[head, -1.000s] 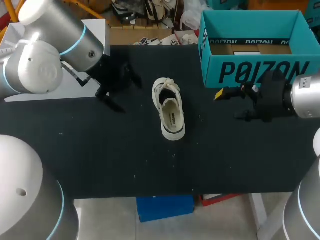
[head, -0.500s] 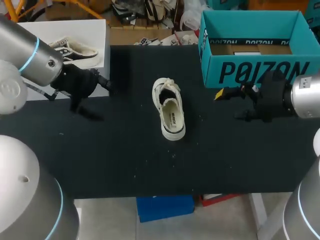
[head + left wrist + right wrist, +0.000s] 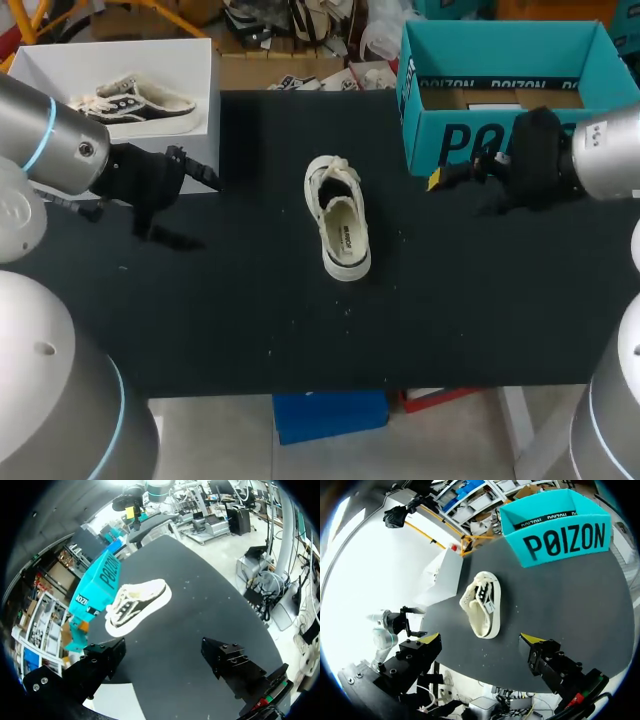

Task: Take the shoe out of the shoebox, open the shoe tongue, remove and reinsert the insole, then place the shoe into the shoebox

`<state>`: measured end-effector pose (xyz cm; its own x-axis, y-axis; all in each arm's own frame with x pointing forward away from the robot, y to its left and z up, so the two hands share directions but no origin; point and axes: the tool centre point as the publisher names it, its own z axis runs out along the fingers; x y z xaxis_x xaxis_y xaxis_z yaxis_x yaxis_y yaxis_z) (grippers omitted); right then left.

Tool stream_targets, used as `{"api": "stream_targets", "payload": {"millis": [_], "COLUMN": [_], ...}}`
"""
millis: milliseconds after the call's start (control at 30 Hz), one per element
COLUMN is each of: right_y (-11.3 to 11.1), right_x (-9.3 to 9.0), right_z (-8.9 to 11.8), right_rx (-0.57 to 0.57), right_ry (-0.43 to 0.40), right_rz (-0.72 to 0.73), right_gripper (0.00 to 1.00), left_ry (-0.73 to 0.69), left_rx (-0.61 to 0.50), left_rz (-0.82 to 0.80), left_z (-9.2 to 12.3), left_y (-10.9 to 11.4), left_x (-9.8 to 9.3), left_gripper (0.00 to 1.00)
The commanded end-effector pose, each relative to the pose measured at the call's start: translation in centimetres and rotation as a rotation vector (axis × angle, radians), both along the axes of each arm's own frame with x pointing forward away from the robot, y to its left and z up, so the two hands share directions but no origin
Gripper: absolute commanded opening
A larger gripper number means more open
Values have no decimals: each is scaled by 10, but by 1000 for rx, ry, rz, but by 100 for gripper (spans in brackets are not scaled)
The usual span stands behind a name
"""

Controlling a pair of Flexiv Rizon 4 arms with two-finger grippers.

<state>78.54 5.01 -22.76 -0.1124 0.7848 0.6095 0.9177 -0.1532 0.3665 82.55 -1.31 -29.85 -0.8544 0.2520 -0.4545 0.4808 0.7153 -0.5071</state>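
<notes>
The pale shoe [image 3: 338,222] lies on its sole in the middle of the black table [image 3: 250,330], toe towards the far side and heel towards the near edge, well apart from the teal shoebox [image 3: 450,140] at the far right; it is out of the box and open to reach from either side, which suits the work on tongue and insole, or a pickup for the return to the box. The left gripper [image 3: 180,205] hangs at the left, just in front of a white box [image 3: 205,110] that holds a cream and black shoe [image 3: 140,100], and its fingers stand wide apart with nothing between them. The right gripper [image 3: 460,185] hovers at the right, close before the shoebox's near wall, its fingers also spread and empty, so neither arm touches the shoe. An insole appears to sit inside the shoe, but I cannot tell whether it is fully seated, nor how far the tongue is lifted, since the laces crowd the far end. The shoebox's near wall hides part of its floor, the right gripper covers part of that wall from above, and the left fingers' black tips show in their own wrist view
</notes>
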Motion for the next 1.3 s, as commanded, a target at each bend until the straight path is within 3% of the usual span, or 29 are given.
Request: {"api": "stream_targets", "payload": {"millis": [33,133,533,600,767,967,1300], "right_y": [25,36,36,39,59,76,87], "right_x": [33,38,38,38,52,66,74], "right_z": [2,-2,-2,-5,-15,-29,-43], "right_rx": [-655,-918,-918,-962,-1139,-1208,-1225], "right_ry": [-24,-86,-86,-80,-9,83,193], "right_rz": [154,221,221,247,351,409,334], "right_gripper": [100,100,100,100,100,100,100], "left_ry": [-18,-18,-18,-18,-18,-18,-18], "left_rx": [-10,-10,-10,-10,-10,-10,-10], "left_rz": [10,10,10,10,10,10,10], "left_z": [-2,-2,-2,-2,-2,-2,-2], "left_y": [1,1,1,1,1,1,1], "left_x": [-3,-3,-3,-3,-3,-3,-3], "left_gripper": [100,100,100,100,100,100,100]}}
